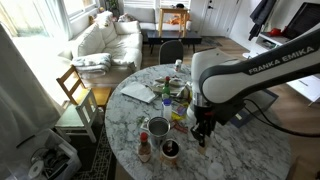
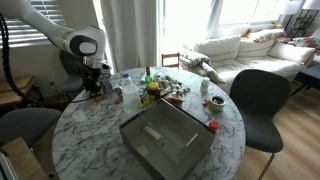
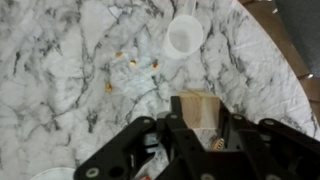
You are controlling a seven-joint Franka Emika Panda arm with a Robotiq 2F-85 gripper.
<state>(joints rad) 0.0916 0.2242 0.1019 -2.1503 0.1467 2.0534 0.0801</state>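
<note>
In an exterior view, my claw [image 1: 203, 132] hangs low over the round marble table [image 1: 250, 150], just beside a cluster of jars and bottles [image 1: 160, 135]. A tan block shows at the claw's tips.

In an exterior view from across the table, the claw [image 2: 95, 85] is at the far edge, well apart from the grey tray [image 2: 140, 113]. Its jaws are too small to read.

In the wrist view, the claw [image 3: 200, 128] enters from the bottom. A tan wooden block [image 3: 198, 105] sits between its two fingers. They pinch it. A white cup [image 3: 185, 35] stands further ahead, with orange crumbs [image 3: 130, 63] near it.

I judge the step to be carrying the block. The next move is to carry it on, clear of the cup.
</note>
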